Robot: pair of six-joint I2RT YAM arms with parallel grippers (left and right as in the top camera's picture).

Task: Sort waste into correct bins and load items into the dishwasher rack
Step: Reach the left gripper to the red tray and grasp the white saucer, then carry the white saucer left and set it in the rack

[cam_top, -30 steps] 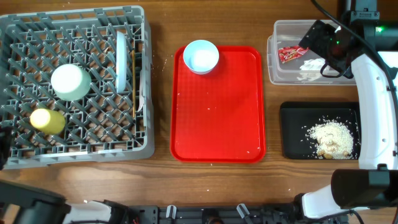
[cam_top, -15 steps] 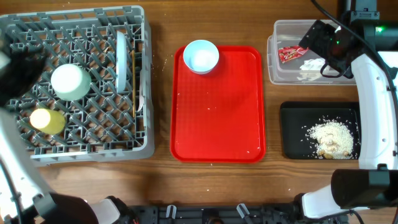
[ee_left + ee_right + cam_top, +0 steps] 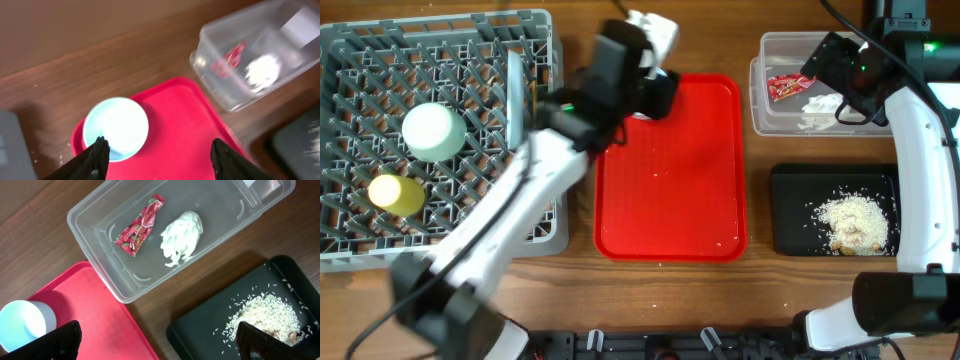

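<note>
The grey plastic dishwasher rack (image 3: 440, 60), a square crate with a lattice of pegs, stands left of the flat red tray (image 3: 690, 200). Right of the tray sit a clear rounded tub (image 3: 770, 60) at the far end and a shallow black tray (image 3: 790, 210) at the near end. The left gripper (image 3: 160, 155) hovers over the tray's far left corner, jaws spread and empty. The right gripper (image 3: 160, 342) hangs above the tub, fully spread and empty. In the rack are an upright round plate (image 3: 516, 100), an upturned bowl (image 3: 433, 132) and a yellow cup (image 3: 396, 193). A second bowl (image 3: 116, 127) sits on the tray's far left corner. Crumbly beige food (image 3: 852, 222) lies heaped in the black tray. The red wrapper (image 3: 140, 225) and crumpled white scrap (image 3: 181, 237) lie in the tub.
</note>
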